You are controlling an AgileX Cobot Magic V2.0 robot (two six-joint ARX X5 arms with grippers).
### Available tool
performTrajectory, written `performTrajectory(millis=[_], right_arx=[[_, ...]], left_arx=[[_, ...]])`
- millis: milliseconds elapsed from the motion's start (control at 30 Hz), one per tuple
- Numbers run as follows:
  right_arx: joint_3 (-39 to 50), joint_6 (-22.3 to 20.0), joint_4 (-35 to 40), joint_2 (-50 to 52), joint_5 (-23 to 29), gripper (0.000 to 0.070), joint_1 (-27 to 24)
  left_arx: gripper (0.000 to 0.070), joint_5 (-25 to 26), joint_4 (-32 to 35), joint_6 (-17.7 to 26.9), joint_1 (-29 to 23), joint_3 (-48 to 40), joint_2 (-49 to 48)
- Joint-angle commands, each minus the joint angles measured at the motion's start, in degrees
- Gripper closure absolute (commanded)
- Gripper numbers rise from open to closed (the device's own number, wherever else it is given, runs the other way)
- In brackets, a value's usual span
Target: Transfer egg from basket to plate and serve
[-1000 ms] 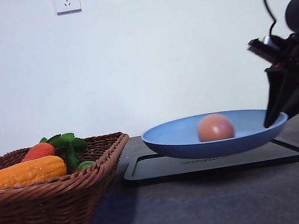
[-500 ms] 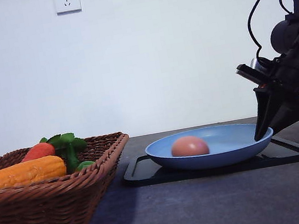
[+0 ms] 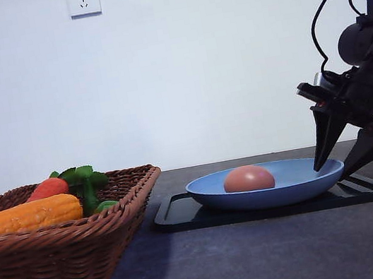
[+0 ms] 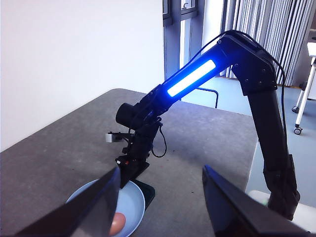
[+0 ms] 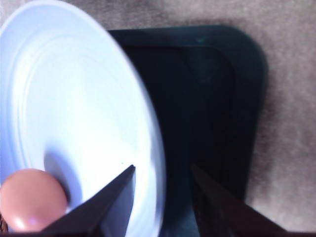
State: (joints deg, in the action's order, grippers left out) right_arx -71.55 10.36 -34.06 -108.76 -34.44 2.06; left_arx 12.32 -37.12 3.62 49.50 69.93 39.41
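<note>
Grey tabletop under a white wall: the right gripper (image 3: 339,161) straddles the plate's (image 3: 295,189) right rim with jaws parted, released. On the plate, left of centre, sits the egg (image 3: 248,178), and the tray (image 3: 185,215) lies beneath. Serving seems nearly finished; next, backing away cleanly without nudging the plate.

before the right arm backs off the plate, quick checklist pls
1. egg in the plate: ok
2. plate down on the black tray: ok, looks seated
3. right gripper open around the plate rim: ok, fingers apart
4. fingers off the rim: cannot tell
5. left gripper open, above the scene: ok
6. basket apart from the tray: ok
</note>
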Motion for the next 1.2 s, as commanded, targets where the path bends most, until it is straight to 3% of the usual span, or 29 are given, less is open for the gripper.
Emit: performTrajectory(millis=[0,267,367,533,667,767,867,1000,1167], right_arx=[[-1.3,-1.6,0.3,0.9,0.0,0.0475,-0.5],[-1.3,-2.5,-0.1,9.8,-0.1,0.0475,-5.1],[-1.3,-2.5,-2.0,14.2,-0.1,0.0476,-6.7],[-1.3,-3.3,-8.1,21.4,-0.1,0.0494,-7.2],[-0.9,-5.8,-14.5,27.2,0.0,0.0606,-4.9],[0.1,-6.7,-16.3,31.6,0.3,0.0678,-1.2],[2.0,-7.5,-16.4,36.5,2.0,0.07,3.1],[4.8,-7.8,-16.3,43.0,11.9,0.07,10.1],[10.9,-7.8,-11.7,50.9,29.7,0.07,18.2]], left_arx=[[0.0358,0.0,0.7,-0.2,0.3,1.2,0.7],[0.036,-1.1,0.7,-0.2,0.3,1.2,3.9],[0.0367,-4.2,0.6,-0.1,0.3,1.2,6.4],[0.0457,-18.7,0.5,1.0,0.3,1.2,12.7],[0.0559,-29.0,-1.1,3.5,-0.9,1.2,18.5],[0.0692,-31.4,-4.8,4.3,-3.5,1.2,23.0],[0.07,-31.4,-9.0,2.8,-6.9,1.2,26.7],[0.07,-30.7,-10.7,-1.3,-11.9,-0.3,28.4],[0.07,-29.5,-4.5,-4.6,-15.1,-7.2,24.2]])
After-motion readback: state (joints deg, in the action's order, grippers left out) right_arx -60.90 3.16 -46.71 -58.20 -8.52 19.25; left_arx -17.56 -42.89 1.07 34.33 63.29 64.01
